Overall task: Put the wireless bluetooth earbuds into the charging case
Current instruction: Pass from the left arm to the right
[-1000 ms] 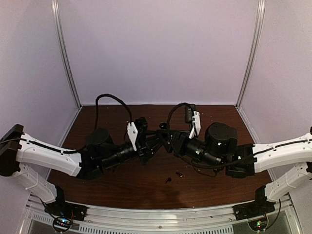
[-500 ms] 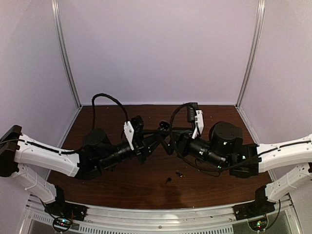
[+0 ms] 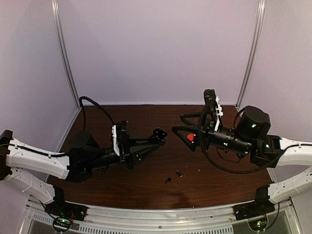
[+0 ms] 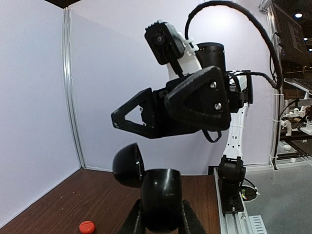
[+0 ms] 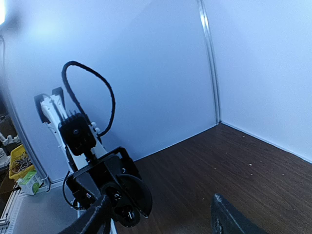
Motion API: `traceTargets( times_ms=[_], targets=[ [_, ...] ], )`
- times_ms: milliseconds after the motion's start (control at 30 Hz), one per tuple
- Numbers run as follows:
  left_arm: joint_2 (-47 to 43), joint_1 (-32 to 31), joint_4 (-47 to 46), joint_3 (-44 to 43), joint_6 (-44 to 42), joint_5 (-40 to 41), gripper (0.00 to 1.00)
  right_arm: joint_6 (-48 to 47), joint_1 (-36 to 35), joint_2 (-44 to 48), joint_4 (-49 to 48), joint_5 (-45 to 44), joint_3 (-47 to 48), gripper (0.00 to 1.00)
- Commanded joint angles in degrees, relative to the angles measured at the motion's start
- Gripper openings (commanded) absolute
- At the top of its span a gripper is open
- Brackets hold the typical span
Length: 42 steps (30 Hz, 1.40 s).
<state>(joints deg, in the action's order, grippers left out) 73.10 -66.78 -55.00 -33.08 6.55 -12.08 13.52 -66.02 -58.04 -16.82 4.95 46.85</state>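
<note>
My left gripper (image 3: 159, 133) is shut on the black round charging case (image 4: 161, 197), held above the table with its lid (image 4: 128, 165) hinged open to the left. From the right wrist view the case (image 5: 127, 201) faces me with its sockets showing. My right gripper (image 3: 178, 124) hangs open and empty a short way to the case's right, and its fingers (image 5: 229, 219) have nothing between them. Two black earbuds (image 3: 168, 180) (image 3: 179, 173) lie on the table near the front. A small round red-orange thing (image 3: 190, 137) lies on the table under the right gripper.
The brown wooden table (image 3: 146, 185) is walled in by white panels with metal corner posts (image 3: 66, 53). An aluminium rail (image 3: 161, 214) runs along the near edge. Both arms hover over the middle of the table.
The two grippers, close together at the centre a second ago, have pulled apart. The left one drew back left with the case. The right one swung right, uncovering the round red-orange thing.
</note>
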Motion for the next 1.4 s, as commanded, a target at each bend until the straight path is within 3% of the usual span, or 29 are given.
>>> traceTargets(
  times_ms=[0, 300, 800, 1067, 1233, 1367],
  targets=[
    [-1.11, 0.34, -4.24, 0.49, 1.44, -6.01, 0.02, -6.43, 0.14, -1.99, 6.62, 13.25, 3.84, 0.65],
    [-0.68, 0.34, -4.93, 0.21, 1.71, -10.13, 0.02, -7.97, 0.19, -5.6, 7.5, 19.3, 6.2, 0.45],
    [-0.9, 0.34, -4.17, 0.17, 1.29, -11.63, 0.04, -9.81, 0.19, -6.39, 9.2, 20.96, 7.53, 0.18],
    [-2.02, 0.38, -0.98, -0.12, 0.46, -10.65, 0.22, -10.73, 0.19, -6.91, 10.76, 21.51, 8.42, 0.07],
    [-3.6, 0.34, 5.89, -1.15, -1.23, -10.81, 0.51, -12.34, 0.19, -7.04, 13.12, 21.09, 9.38, 0.06],
    [-4.97, 0.34, 13.85, -2.59, -4.03, -10.96, 0.53, -14.31, 0.19, -7.49, 15.67, 20.6, 10.41, 0.04]
  ],
)
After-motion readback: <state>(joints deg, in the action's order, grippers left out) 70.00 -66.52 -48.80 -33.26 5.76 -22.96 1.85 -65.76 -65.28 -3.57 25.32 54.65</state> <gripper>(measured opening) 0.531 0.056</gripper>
